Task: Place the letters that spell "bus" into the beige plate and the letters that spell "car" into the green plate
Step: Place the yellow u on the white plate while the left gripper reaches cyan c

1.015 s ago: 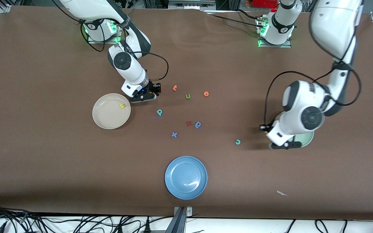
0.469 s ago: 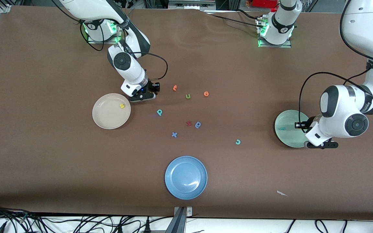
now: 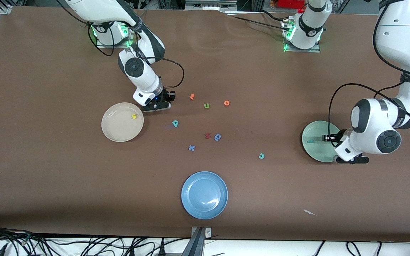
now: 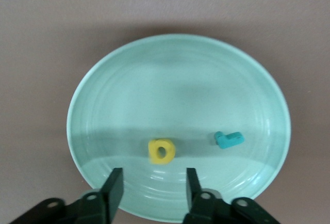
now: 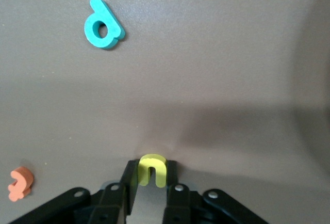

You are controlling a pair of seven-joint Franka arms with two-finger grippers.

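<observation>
Swung off toward its own table end, the left gripper (image 4: 151,193) hangs released over the pale mint-green plate (image 3: 312,151), now holding yellow "a" (image 4: 161,151) and teal "r" (image 4: 229,140). Right gripper (image 5: 152,182), beside the cream-beige plate (image 3: 114,131), pinches the small yellow foam "u" (image 5: 152,170).

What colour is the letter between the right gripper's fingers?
Yellow: the "u", shown best in the right wrist view.

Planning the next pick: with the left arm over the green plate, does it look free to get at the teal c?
Probably yes. The left gripper is open and empty over the green plate; the teal c lies beside that plate on bare table, nothing between.
</observation>
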